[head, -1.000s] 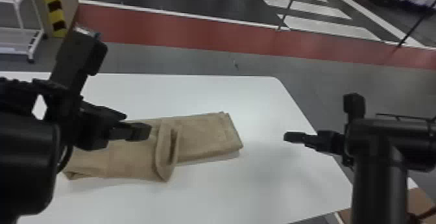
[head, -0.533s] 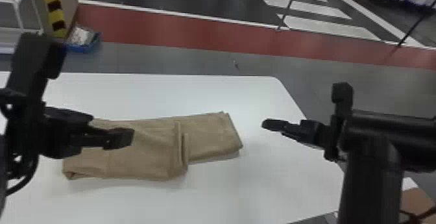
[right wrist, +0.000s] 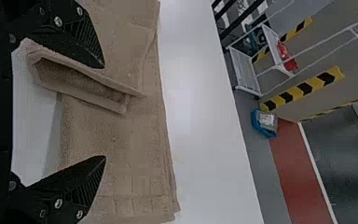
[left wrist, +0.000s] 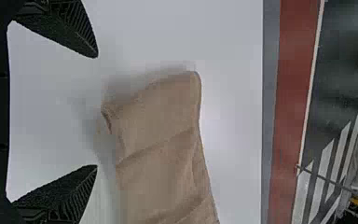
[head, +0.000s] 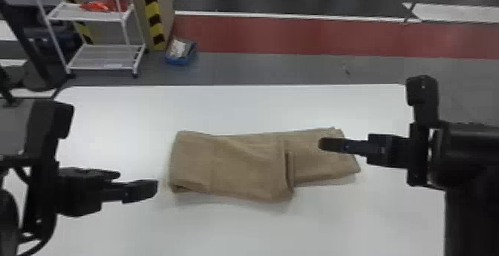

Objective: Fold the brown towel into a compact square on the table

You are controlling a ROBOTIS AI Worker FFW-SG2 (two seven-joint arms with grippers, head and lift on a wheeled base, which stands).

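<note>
Brown towel (head: 241,166), partly behind right pincer (head: 327,144)

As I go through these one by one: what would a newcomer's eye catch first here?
Probably the brown towel, a long folded strip mid-table on the white table, with a raised fold crossing it right of its middle. Next, the two open black grippers: the left gripper off the towel's left end, the right gripper above its right part. Beyond the table, a red floor band stands out.
</note>
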